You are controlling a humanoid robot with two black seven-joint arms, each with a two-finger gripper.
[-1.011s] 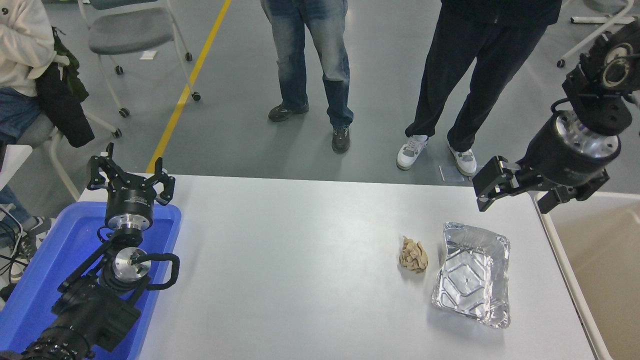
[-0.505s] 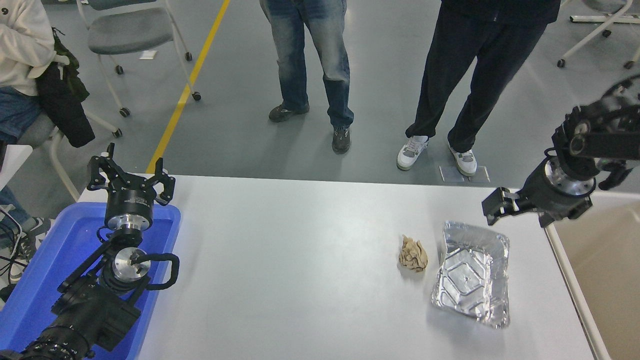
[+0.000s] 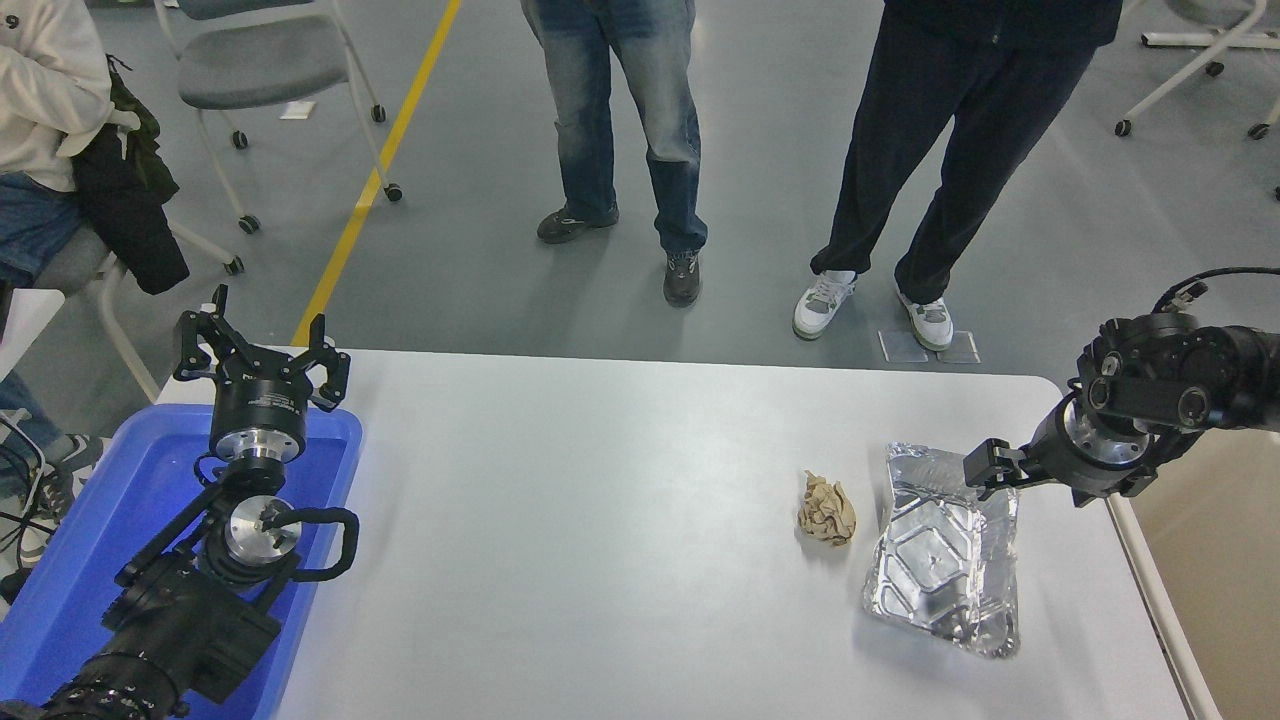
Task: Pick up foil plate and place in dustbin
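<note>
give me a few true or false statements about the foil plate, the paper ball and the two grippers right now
1. The foil plate lies on the white table. True.
2. The crumpled paper ball sits inside the foil plate. False: it lies on the table just left of it.
3. The right gripper is at the plate's far right corner. True.
4. The plate is already in the dustbin. False: the dustbin stands off the table's right edge, the plate not in it.
5. The left gripper holds the paper ball. False: it is open and holds nothing, above the blue tray.
</note>
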